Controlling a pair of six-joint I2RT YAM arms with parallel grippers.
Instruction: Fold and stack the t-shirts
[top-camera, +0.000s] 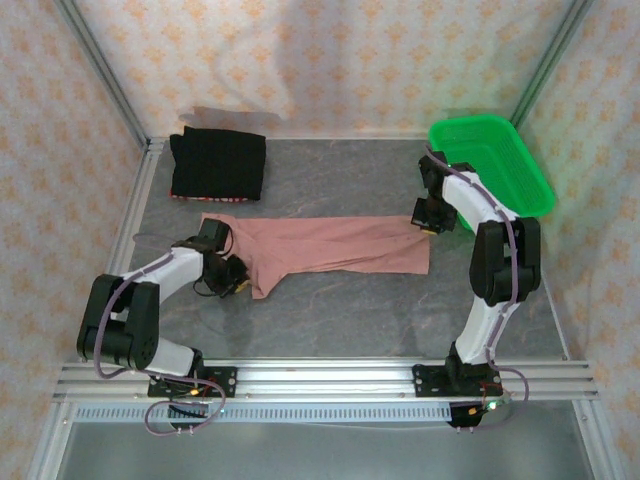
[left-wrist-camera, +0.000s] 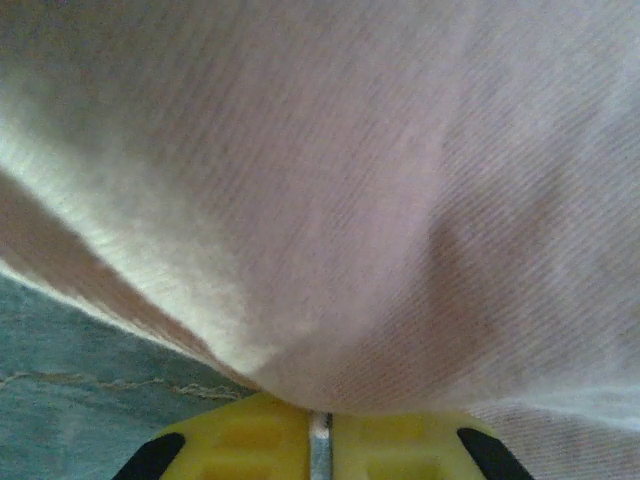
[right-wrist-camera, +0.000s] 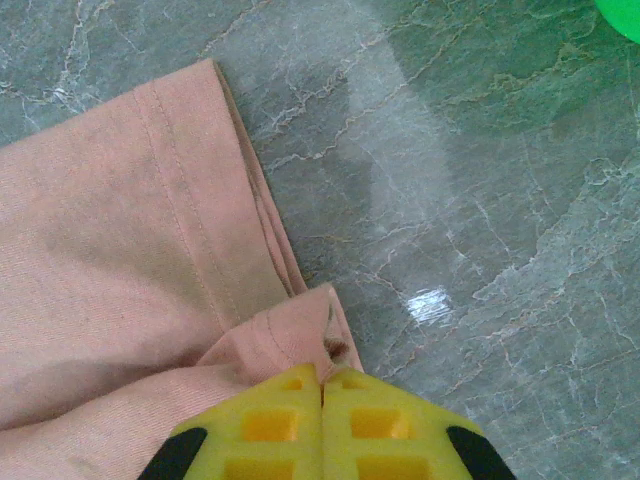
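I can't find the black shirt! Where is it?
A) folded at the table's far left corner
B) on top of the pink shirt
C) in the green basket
A: the black shirt lies folded on the table near its far left corner, beyond the pink shirt.

My left gripper (left-wrist-camera: 320, 428) has its yellow plastic pads (left-wrist-camera: 240, 442) closed to a thin slit, with a fold of the dusty-pink soft cloth t-shirt (left-wrist-camera: 380, 200) caught at their tips. The grey-green marbled table surface (left-wrist-camera: 80, 400) lies lower left.
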